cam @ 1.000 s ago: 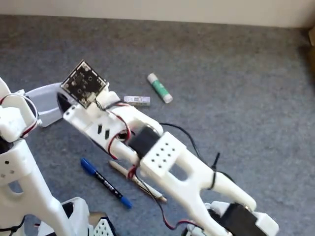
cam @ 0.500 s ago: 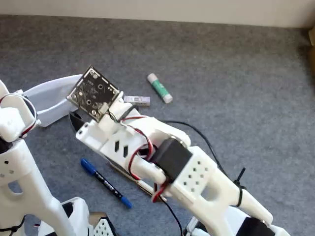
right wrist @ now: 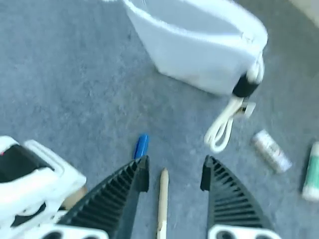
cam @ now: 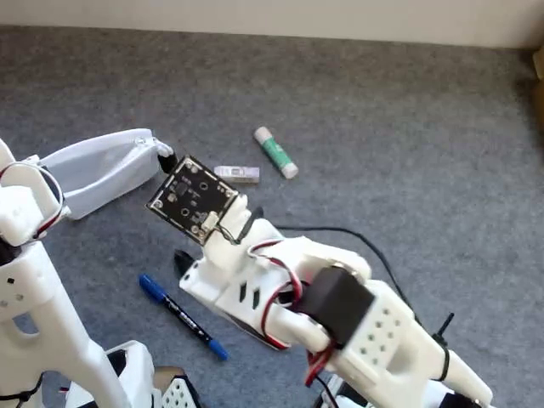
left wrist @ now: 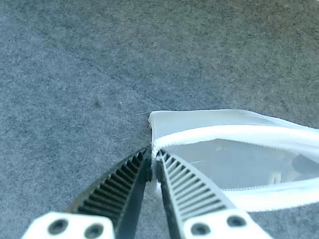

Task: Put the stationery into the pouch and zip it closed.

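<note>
Now the right hand (right wrist: 175, 164) has drawn back from the translucent white zip pouch (cam: 93, 174) and hangs, jaws wide, over the slim beige pencil (right wrist: 162, 199), the blue marker pen (cam: 183, 317) just beside; we judge a pick comes next. Farther off, the left hand (left wrist: 152, 157) is pinched on the pouch's corner, holding its mouth open above the grey felt surface (cam: 408, 127). Beyond lie the green glue stick (cam: 276, 153) and a small pale stick (cam: 236, 174), both outside the pouch.
</note>
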